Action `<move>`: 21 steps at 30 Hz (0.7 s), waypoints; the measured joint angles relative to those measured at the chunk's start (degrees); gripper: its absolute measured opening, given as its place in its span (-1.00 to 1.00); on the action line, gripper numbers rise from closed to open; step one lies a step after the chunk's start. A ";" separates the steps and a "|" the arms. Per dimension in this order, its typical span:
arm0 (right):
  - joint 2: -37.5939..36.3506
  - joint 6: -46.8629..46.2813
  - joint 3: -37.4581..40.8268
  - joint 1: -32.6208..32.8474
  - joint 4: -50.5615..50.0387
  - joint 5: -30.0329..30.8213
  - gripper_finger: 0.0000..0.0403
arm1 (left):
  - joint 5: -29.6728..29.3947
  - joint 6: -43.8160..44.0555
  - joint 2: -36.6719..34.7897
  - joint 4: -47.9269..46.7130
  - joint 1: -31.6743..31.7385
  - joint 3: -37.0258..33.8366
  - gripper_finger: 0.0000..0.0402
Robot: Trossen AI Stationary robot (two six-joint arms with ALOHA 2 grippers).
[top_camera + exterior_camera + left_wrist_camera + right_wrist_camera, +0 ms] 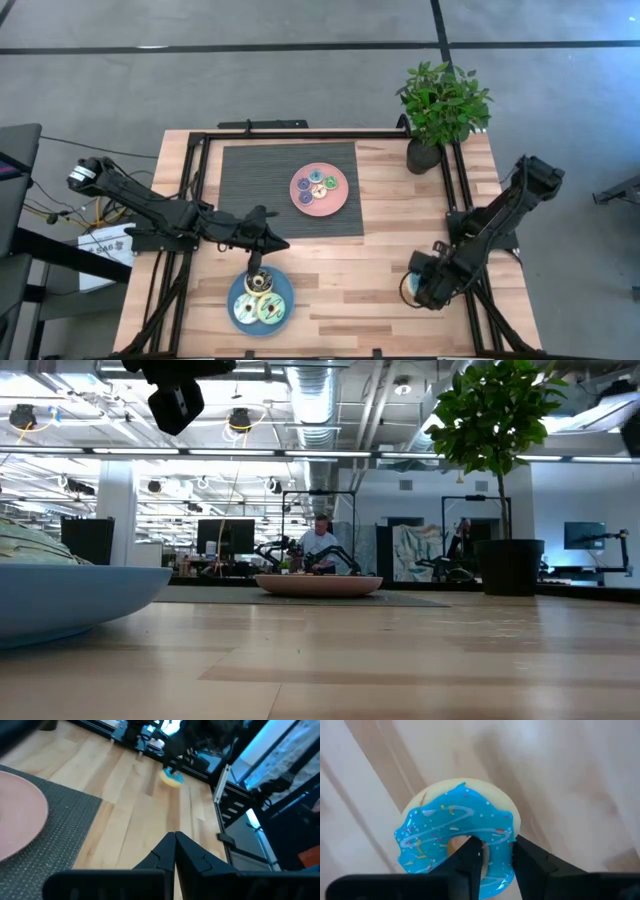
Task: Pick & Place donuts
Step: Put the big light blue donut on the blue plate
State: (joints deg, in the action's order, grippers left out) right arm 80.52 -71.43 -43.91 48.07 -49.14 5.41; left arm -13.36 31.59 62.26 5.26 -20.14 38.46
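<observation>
Right wrist view: gripper (pixel 492 855) astride glossy blue-iced donut ring (pixel 455 832)

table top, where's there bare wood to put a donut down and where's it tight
Free: the wood strip between the blue plate and the right gripper, and the wood between the grey mat and the potted plant. Crowded: the blue plate with the left gripper above it, the pink plate full of donuts, and the right gripper's corner, jaws around a blue-iced donut.
</observation>
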 joint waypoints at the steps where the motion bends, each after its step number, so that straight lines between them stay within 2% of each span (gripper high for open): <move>1: -1.22 -1.93 -0.33 -0.30 0.13 2.21 -0.55 | 0.42 0.01 0.00 0.00 -0.02 0.00 -1.00; 5: -5.34 -5.81 -1.58 -2.69 4.71 12.75 -0.56 | 0.02 -2.10 -0.43 0.03 -0.91 0.00 -1.00; 7: -6.64 -2.57 -1.99 -5.06 11.40 17.17 -0.56 | -0.26 -4.60 -0.69 0.48 -1.50 0.00 -1.00; 9: -6.43 3.27 -2.43 -8.57 20.12 18.79 -0.56 | -1.03 -6.69 -1.91 -1.12 -2.62 -0.01 -1.00; 14: 0.04 15.99 -7.42 -18.56 35.32 17.18 -0.57 | -5.26 -8.35 -6.40 -7.79 -5.61 0.00 -1.00; 17: 6.78 22.75 -14.55 -23.55 37.32 13.14 -0.57 | -8.14 -8.50 -10.03 -11.90 -7.25 0.00 -1.00; 21: 18.39 31.08 -28.10 -27.68 38.04 5.71 -0.57 | -10.27 -8.47 -14.22 -16.22 -8.78 0.00 -1.00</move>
State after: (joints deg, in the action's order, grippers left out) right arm 98.91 -40.35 -72.01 20.39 -11.10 11.12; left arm -23.62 23.12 48.04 -10.97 -28.92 38.46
